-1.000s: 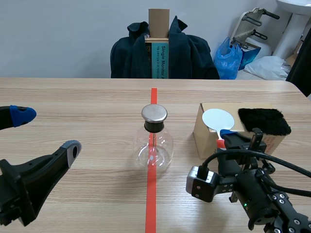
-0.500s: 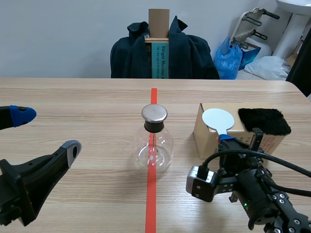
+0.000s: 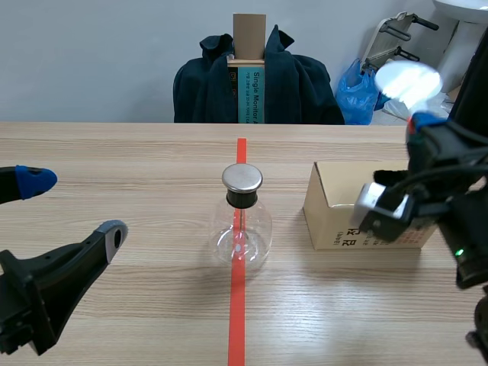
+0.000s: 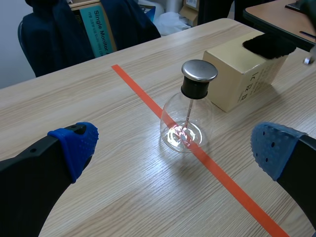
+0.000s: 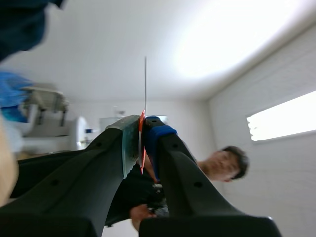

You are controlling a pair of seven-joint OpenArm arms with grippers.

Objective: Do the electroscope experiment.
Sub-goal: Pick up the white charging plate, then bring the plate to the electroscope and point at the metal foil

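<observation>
R pincer [image 5: 141,136] clamps white disc [image 3: 408,81], held high; pickup done, touching it to electroscope cap [image 3: 242,178] prob still left; L pincer [image 3: 75,206] wide open, empty

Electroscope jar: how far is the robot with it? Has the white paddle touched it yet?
Not yet. Done: the right gripper is shut on the white paddle. In hand: it holds the paddle high. Left: touching it to the metal cap of the jar. The left gripper is open. The black fur lies on the box; I cannot tell if rubbing happened.
</observation>
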